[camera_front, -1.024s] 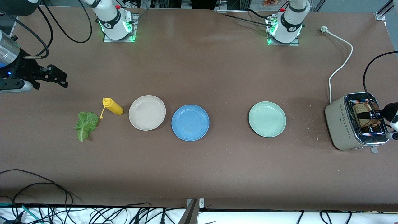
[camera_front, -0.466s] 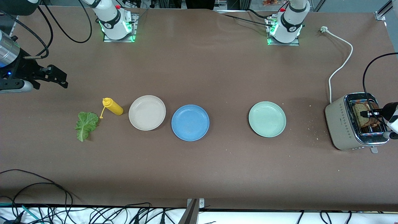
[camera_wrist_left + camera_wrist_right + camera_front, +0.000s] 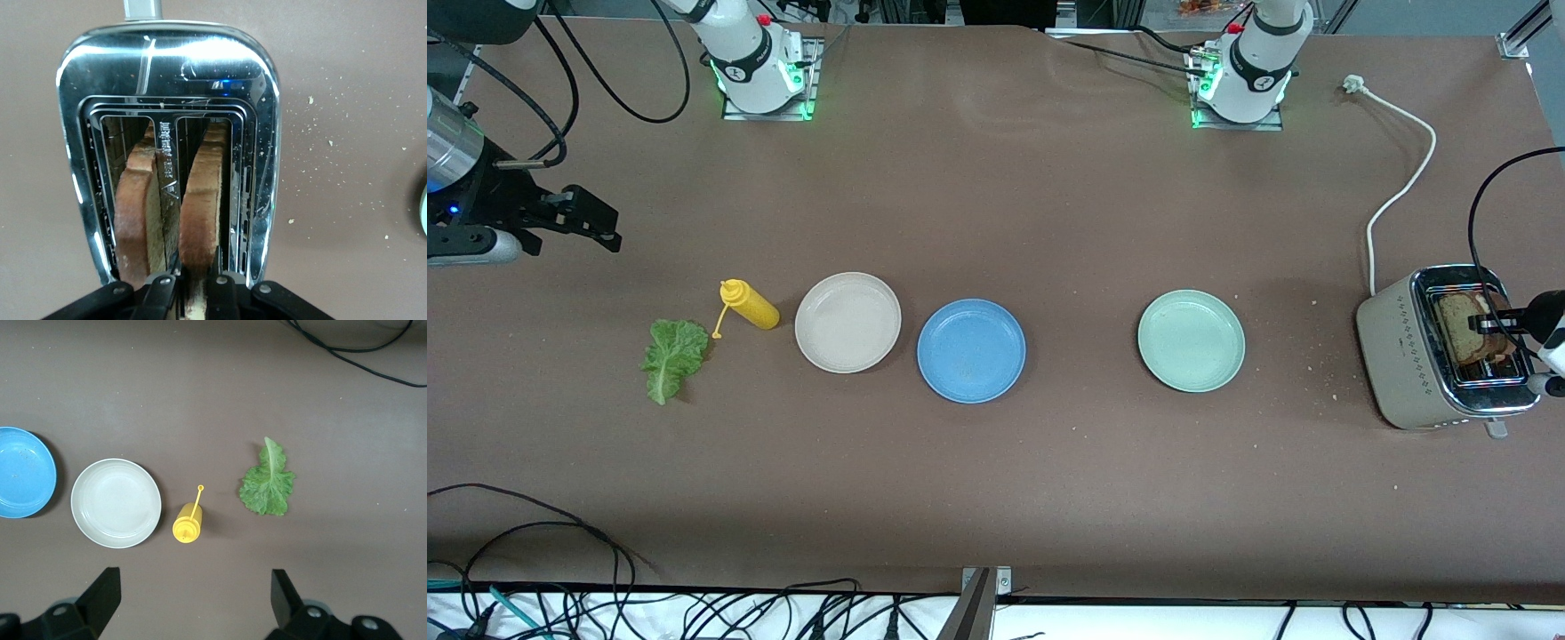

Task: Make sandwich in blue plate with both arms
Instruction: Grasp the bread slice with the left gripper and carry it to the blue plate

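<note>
Left claw (image 3: 190, 293) closed on one toast (image 3: 200, 200) in the toaster (image 3: 1409, 351), gripping it; risk: shallow pinch slips; right claw (image 3: 190, 603) wide open, empty, waits over counter (image 3: 996, 204); blue plate (image 3: 971, 350) well toward it, bare.

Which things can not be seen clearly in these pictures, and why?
- Bread slices in the toaster: the slots hide their lower parts in the left wrist view.
- Left gripper over the toaster: it grips a slice, but the wrist view's edge cuts off its fingers.
- Blue plate: cut off by the right wrist view's edge.
- Right gripper, waiting: its fingers are partly cut off.
</note>
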Action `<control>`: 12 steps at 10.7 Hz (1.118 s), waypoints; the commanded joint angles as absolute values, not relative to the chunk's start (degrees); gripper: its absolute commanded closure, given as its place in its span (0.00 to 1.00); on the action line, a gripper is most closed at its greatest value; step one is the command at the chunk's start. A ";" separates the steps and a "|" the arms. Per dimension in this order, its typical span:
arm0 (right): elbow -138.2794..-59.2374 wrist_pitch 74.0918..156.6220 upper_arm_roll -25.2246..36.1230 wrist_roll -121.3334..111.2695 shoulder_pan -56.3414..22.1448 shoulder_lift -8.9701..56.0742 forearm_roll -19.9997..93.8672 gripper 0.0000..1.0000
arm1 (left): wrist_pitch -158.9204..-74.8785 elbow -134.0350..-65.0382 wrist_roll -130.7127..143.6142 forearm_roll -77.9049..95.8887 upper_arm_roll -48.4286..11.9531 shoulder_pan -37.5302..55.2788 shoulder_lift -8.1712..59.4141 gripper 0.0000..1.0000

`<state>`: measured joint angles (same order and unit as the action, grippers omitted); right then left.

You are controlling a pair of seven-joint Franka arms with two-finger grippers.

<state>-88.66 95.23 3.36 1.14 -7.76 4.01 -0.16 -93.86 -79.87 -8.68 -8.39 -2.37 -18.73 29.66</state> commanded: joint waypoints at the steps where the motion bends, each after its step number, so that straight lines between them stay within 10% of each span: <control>1: -87.36 94.48 3.25 1.14 -7.65 4.22 -0.09 0.00 | -86.77 -76.03 -10.02 -9.93 -3.07 -18.28 26.47 1.00; 12: -87.45 94.48 3.25 1.23 -7.65 4.31 0.09 0.00 | -76.72 -76.72 16.31 8.59 -17.66 -16.80 16.78 1.00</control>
<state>-88.57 95.23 3.30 1.14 -7.76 4.02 -0.16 -76.09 -76.15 10.32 3.02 -16.26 -17.49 16.45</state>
